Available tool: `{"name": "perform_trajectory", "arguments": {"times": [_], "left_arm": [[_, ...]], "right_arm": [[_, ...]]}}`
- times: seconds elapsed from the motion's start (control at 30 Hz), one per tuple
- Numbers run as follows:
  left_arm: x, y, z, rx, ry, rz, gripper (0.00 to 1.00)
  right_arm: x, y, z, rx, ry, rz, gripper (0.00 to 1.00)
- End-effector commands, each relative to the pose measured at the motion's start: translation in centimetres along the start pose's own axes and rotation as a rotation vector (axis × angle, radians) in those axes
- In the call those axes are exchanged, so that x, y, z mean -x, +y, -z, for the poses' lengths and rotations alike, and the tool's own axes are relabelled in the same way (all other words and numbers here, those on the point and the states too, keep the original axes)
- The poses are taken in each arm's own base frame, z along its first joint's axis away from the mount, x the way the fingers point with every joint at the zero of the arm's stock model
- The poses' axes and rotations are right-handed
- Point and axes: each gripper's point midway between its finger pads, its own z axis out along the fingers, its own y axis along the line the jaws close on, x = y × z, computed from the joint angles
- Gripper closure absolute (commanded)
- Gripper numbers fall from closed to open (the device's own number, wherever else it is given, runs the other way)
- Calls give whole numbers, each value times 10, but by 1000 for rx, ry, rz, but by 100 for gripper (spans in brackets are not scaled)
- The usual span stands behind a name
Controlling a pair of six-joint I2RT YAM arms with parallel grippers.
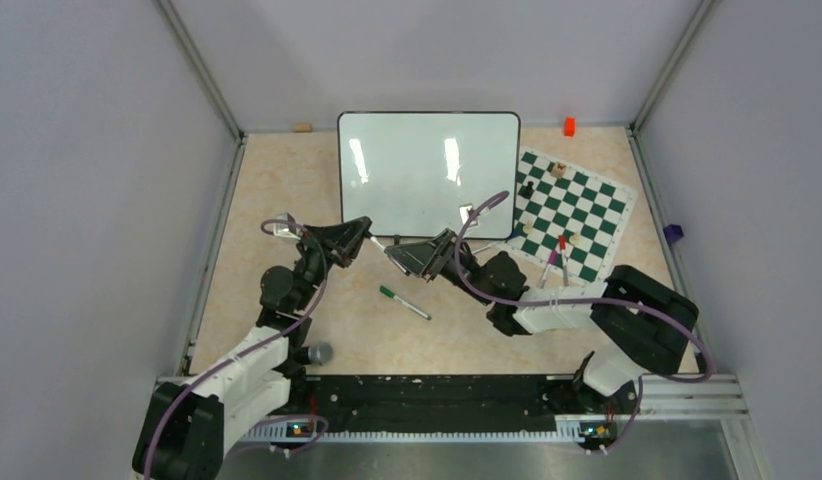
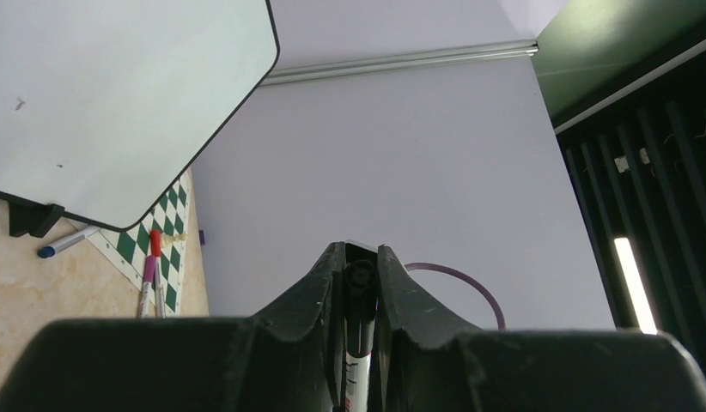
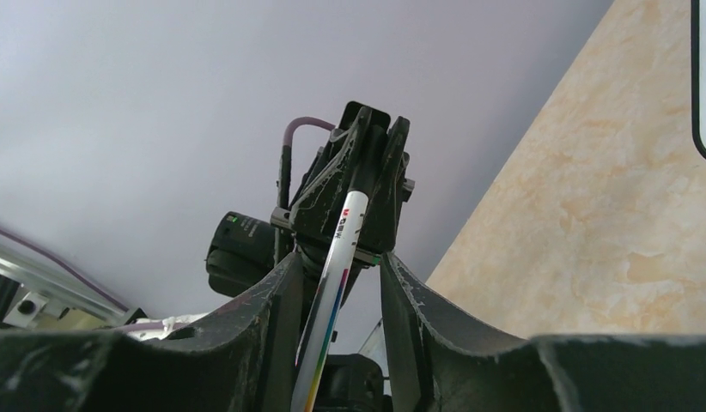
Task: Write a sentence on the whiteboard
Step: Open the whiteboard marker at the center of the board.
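1. A green pen [image 1: 404, 303] lies loose on the counter [image 1: 287, 180], nearest the arm bases.
2. Just beyond it, the right end effector [image 3: 339, 266] stands part-open, fingers either side of the marker [image 3: 348, 219] without touching it.
3. The left end effector [image 2: 360, 256] is clamped narrow on the marker's other end and alone holds it. This looks like a hand-over before writing.
4. The whiteboard [image 1: 427, 170] stands just behind, its face blank, with no sentence yet.
5. Next, the right should close on the marker and the left should let go. Whether the marker is capped is unclear.
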Motion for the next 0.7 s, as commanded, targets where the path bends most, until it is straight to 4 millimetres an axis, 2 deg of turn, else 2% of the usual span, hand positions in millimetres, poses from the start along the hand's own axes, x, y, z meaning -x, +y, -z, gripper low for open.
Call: {"name": "perform_trajectory", "arguments": {"times": [0.0,0.17,0.37,0.67], "left_arm": [[5,-20,-4,-49,-27,0,100],[4,-23,-7,-58,-19,10,100],[2,-18,-8,-39,-6,-5,100],[-1,-20,-8,-35,11,-38,100]], "right_arm": [[2,18,3,56,0,15,64],[-2,23,0,73,31,32,65],[-9,24,2,44,99,86,53],[-9,16,6,-24,119,85,58]]}}
